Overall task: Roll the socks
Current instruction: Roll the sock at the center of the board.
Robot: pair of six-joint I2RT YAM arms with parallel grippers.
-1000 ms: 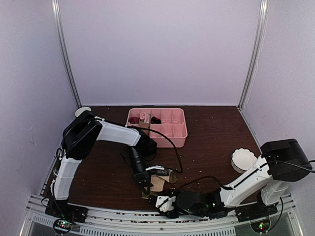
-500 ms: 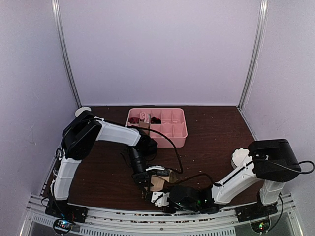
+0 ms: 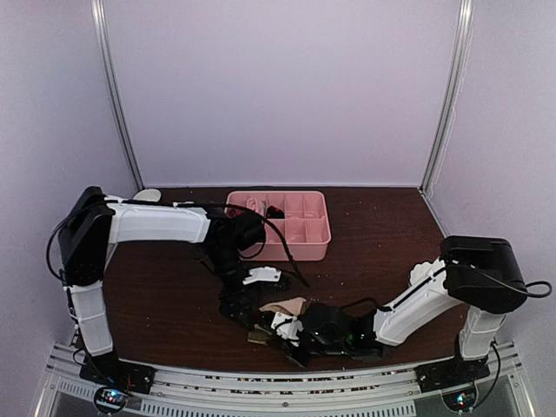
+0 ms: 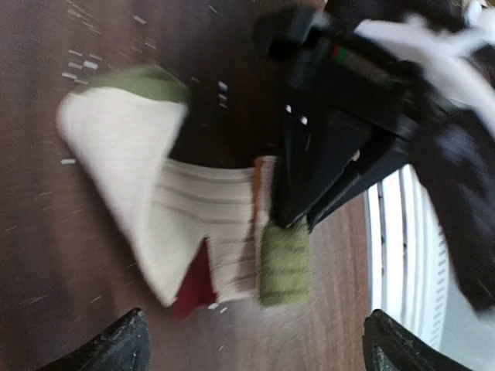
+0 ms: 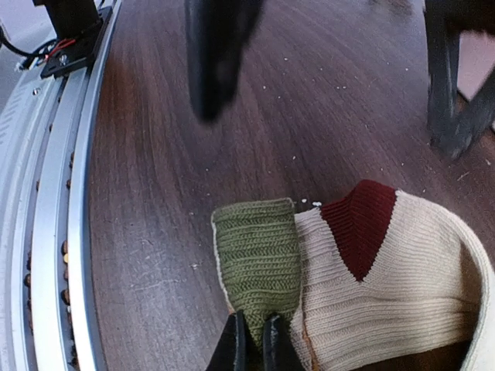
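A beige-tan sock (image 3: 285, 307) lies folded on the dark table near the front edge, with a maroon heel (image 5: 362, 224) and an olive cuff (image 5: 259, 259). My right gripper (image 5: 254, 334) is shut on the near end of that olive cuff, low over the table (image 3: 282, 330). In the left wrist view the sock (image 4: 193, 209) lies below my left gripper (image 4: 259, 348), which hovers above it wide open and holds nothing. The right gripper's black body (image 4: 332, 154) sits at the cuff (image 4: 285, 267). From the top view, the left gripper (image 3: 246, 311) is just left of the sock.
A pink divided tray (image 3: 317, 234) stands at the back centre with small dark and pale items in its left cells. A white bowl (image 3: 423, 274) sits at the right, partly behind the right arm. The metal rail (image 5: 54, 193) runs along the table's near edge.
My left gripper let go of the sock, opened wide and lifted off it as the left arm swung. My right gripper, already at the sock, shut on its olive cuff.
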